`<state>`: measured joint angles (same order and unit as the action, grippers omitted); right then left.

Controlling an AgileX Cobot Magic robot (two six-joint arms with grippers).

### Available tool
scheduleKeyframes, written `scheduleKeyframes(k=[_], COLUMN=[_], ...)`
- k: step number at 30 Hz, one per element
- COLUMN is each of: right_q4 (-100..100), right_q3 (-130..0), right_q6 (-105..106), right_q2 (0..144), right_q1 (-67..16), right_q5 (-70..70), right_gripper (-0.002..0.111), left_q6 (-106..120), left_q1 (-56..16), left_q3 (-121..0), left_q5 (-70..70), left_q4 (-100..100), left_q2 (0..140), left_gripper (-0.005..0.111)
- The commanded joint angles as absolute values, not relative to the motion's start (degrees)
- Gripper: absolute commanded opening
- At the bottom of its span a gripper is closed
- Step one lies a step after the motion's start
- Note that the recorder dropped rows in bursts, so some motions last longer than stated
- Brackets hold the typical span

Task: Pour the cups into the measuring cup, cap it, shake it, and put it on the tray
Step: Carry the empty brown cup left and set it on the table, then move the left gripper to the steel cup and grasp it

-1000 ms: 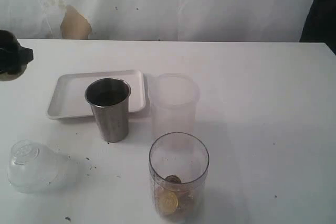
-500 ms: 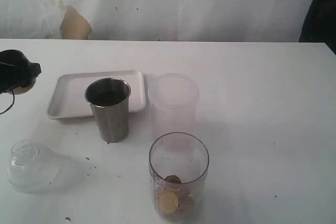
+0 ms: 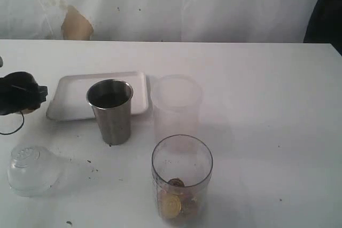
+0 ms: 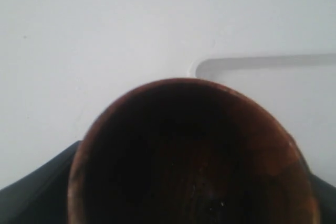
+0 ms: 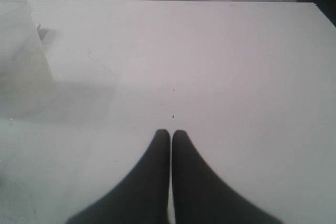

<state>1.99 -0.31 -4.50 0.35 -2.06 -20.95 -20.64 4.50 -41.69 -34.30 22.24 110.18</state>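
The brown cup [image 4: 189, 150] fills the left wrist view, its dark mouth facing the camera, and my left gripper [image 3: 24, 95] is shut on it. Dark fingers [image 4: 31, 192] show at its sides. It hangs at the far left, just beside the white tray [image 3: 69, 102]; the tray corner [image 4: 262, 72] shows beyond the cup. The steel tumbler [image 3: 110, 111] stands upright at the tray's front edge. The clear measuring cup [image 3: 181, 177] stands open at the front with gold pieces at its bottom. My right gripper [image 5: 171, 134] is shut and empty over bare table, out of the exterior view.
A frosted tumbler [image 3: 177, 108] stands between the tray and the measuring cup, and shows as the frosted tumbler [image 5: 21, 51] in the right wrist view. A clear dome lid [image 3: 31, 169] lies on the table at the front left. Small dark specks dot the white tabletop.
My left gripper with the brown cup has moved down and to the right, closer to the tray's left end. Everything else stayed put.
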Motion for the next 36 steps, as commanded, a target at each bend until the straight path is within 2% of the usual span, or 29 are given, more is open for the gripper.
scheduleKeyframes(k=[1, 4, 8, 11, 14, 19, 31, 34, 36], right_q4=[2.0, 2.0, 2.1, 2.1, 2.1, 2.1, 2.1, 2.1, 2.1], right_q3=[0.0, 0.0, 0.0, 0.0, 0.0, 0.0, 0.0, 0.0, 0.0], right_q6=[-4.7, -4.7, -4.7, -4.7, -4.7, -4.7, -4.7, -4.7, -4.7], right_q2=[0.0, 0.0, 0.0, 0.0, 0.0, 0.0, 0.0, 0.0, 0.0], right_q1=[-2.2, -2.2, -2.2, -2.2, -2.2, -2.2, -2.2, -2.2, -2.2], right_q5=[-20.1, -20.1, -20.1, -20.1, -20.1, -20.1, -20.1, -20.1, -20.1], right_gripper=[0.001, 0.001, 0.001, 0.001, 0.001, 0.001, 0.001, 0.001, 0.001], left_q6=[-19.3, -19.2, -19.2, -19.2, -19.2, -19.4, -20.1, -26.2, -36.5], left_q1=[4.6, 4.6, 4.6, 4.6, 4.6, 4.6, 4.5, 4.4, 4.4], left_q3=[-41.8, -41.8, -42.2, -42.8, -42.8, -42.8, -42.8, -42.8, -42.7], left_q5=[-36.0, -37.8, -38.4, -37.4, -37.4, -35.7, -28.6, -28.6, -28.6], left_q4=[20.5, 20.5, 20.5, 20.2, 20.2, 20.2, 20.2, 22.0, 31.8], left_q2=[111.6, 112.6, 113.3, 113.3, 113.3, 112.7, 100.8, 96.9, 93.0], left_gripper=[0.013, 0.032, 0.063, 0.080, 0.090, 0.096, 0.096, 0.096, 0.096])
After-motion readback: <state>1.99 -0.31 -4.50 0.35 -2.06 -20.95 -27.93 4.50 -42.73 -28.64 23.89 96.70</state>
